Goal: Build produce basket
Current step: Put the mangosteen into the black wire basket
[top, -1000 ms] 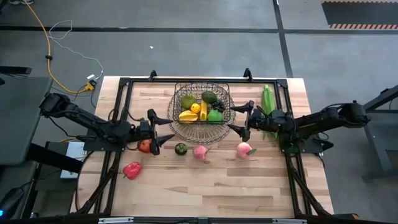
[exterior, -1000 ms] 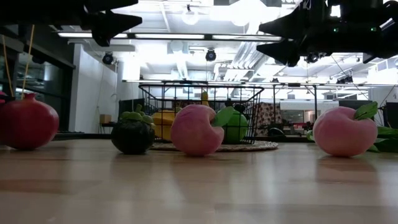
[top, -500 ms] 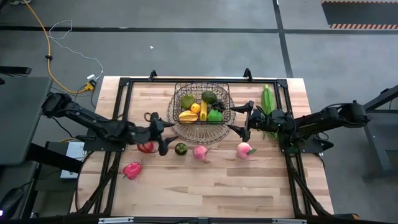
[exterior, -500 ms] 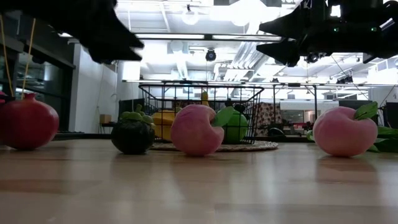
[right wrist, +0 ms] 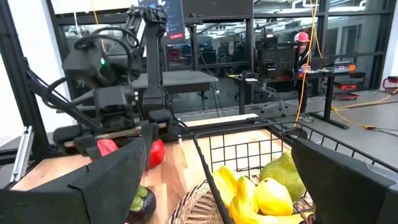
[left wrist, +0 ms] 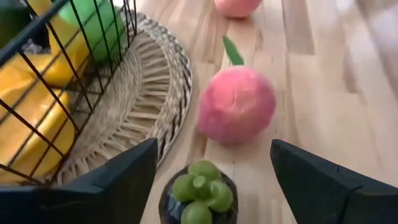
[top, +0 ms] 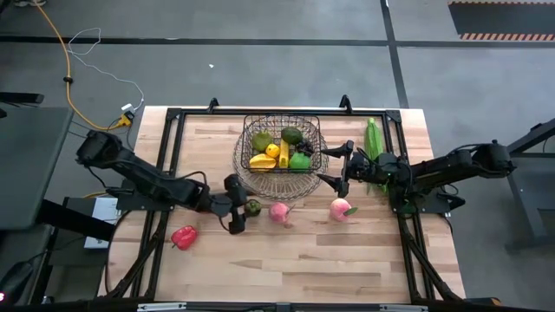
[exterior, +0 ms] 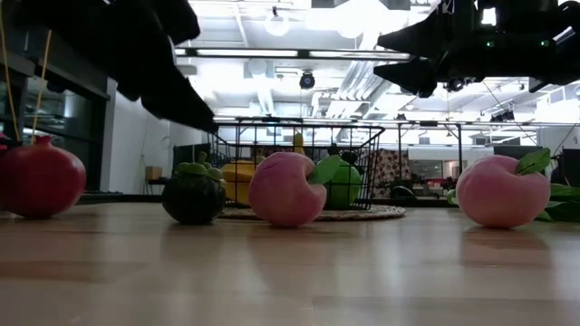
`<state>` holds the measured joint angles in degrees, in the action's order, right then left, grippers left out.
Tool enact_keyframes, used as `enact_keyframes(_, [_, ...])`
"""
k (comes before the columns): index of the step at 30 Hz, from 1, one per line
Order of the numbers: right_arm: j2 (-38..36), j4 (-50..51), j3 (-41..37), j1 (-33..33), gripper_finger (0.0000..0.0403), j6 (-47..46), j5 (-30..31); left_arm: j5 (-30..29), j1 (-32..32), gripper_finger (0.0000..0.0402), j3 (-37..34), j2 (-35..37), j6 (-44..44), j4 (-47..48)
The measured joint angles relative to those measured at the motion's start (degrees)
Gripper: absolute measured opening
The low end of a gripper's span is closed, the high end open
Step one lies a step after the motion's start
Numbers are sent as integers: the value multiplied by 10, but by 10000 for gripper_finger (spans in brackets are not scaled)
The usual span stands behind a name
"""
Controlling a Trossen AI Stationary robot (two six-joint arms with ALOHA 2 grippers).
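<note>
The dark wire basket [top: 279, 143] stands on a woven mat at the table's far middle and holds yellow and green produce. In front of it a dark round fruit with a green top [left wrist: 198, 196], two pink peaches [top: 278, 211] [top: 340, 209] and a red pepper [top: 183, 236] rest on the wood. My left gripper [top: 236, 205] is open and slants down, its fingers still above the dark fruit without touching it. My right gripper [top: 323, 166] waits open above the table by the basket's right side.
A round red fruit [exterior: 41, 177] sits on the table behind my left gripper. A long green husk [top: 373, 137] lies by the far right edge. The basket's wire wall [left wrist: 93, 74] and the mat's rim are close beside my left fingers. Bare wood stretches along the near side.
My left gripper has moved toward the table's right edge and down, tipping from level to a downward slant. It now stands above the dark fruit. No fruit has moved.
</note>
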<state>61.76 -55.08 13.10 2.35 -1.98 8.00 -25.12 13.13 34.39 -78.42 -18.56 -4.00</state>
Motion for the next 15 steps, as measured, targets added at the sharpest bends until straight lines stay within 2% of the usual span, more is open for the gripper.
enact_keyframes(8, [0, 0, 0, 0, 392, 0, 0, 26, -27, 325, 0, -26, -51, 6])
enact_keyframes(15, [0, 0, 0, 0, 392, -1, 0, 36, -22, 331, 0, -26, -83, 47])
